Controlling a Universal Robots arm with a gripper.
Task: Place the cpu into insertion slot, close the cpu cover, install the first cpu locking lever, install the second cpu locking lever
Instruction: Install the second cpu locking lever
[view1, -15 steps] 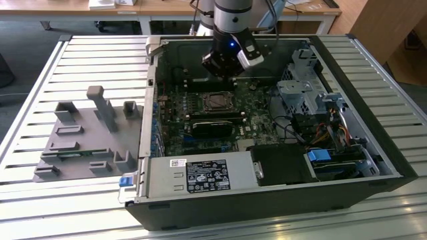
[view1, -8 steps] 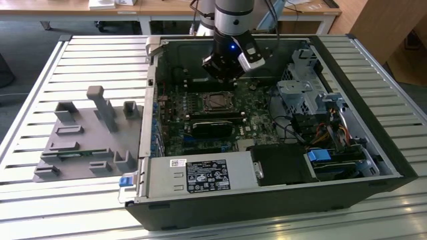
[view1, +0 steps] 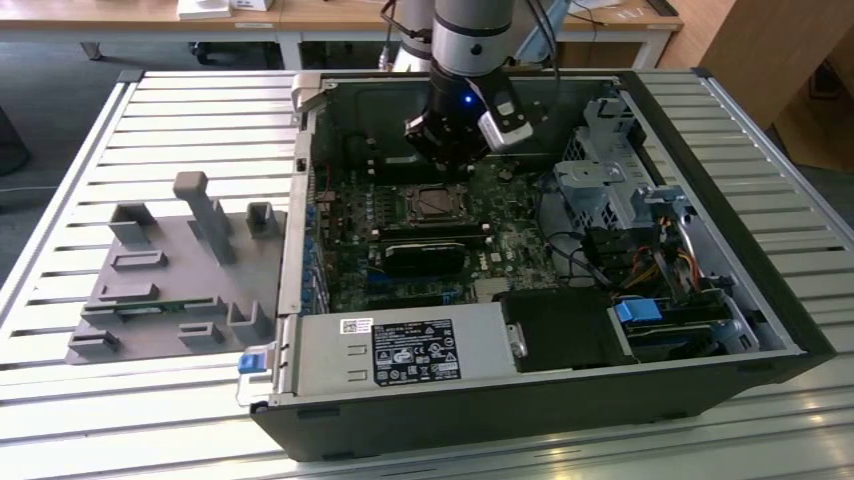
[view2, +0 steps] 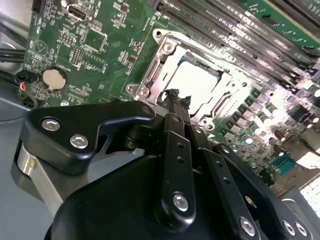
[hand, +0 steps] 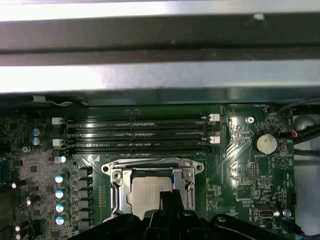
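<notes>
On the slatted table (view1: 160, 110) the open computer case (view1: 747, 290) holds the cpu (view2: 197, 82) seated under the cpu cover (view2: 150, 75), pincer (view2: 178, 97) fingertips together just above it.

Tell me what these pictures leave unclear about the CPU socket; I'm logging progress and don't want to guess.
- Near edge of the cpu and cpu cover: in both wrist views the gripper blocks it.
- Locking levers: latched or free, too fine to tell in either wrist view.
- Insertion slot in the exterior view: too small to show the chip's seating.
- Whether the closed fingertips touch the cover: cannot tell.
</notes>
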